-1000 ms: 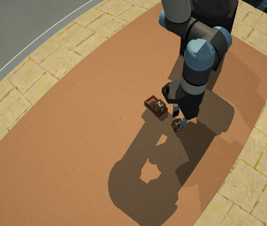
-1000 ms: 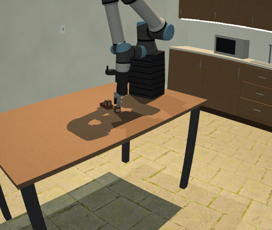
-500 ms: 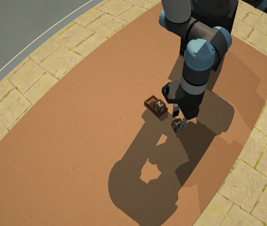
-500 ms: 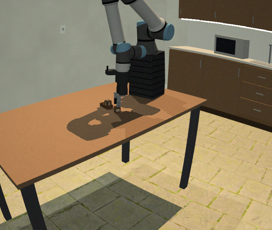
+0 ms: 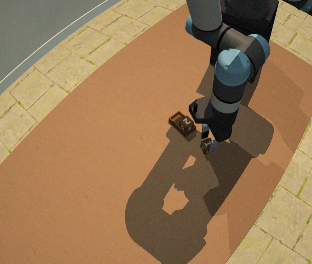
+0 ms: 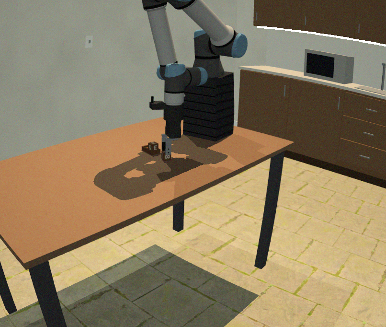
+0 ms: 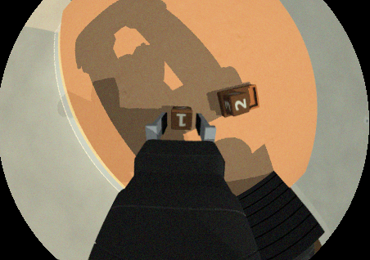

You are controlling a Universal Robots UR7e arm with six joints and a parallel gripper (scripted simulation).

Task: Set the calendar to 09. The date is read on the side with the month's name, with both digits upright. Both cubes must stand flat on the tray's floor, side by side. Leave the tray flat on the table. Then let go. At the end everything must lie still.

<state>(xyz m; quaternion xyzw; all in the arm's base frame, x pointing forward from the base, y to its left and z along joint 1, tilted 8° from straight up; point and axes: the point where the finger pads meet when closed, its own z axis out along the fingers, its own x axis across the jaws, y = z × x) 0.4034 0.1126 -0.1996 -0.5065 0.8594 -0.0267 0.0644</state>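
The calendar is split: its tray (image 5: 175,117) lies flat on the bench (image 5: 65,170) with one cube (image 5: 186,122) in its near end, and a second cube (image 5: 206,145) stands on the bench just outside the tray, towards the arm. The tray cube shows a 2 on top in the top and wrist views and a 3 on its side in the exterior view; the tray's other half holds no cube. The loose cube shows a 1 on top, and an 8 on its side in the exterior view.

The gripper (image 7: 181,127) points down over the loose cube, its jaws wide and holding nothing. One finger (image 7: 155,127) stands on either side of the cube, which sits between them; whether the pads touch its sides cannot be told. The arm's shadow falls across the bench around both cubes. The side with the month's name is not legible in any view.
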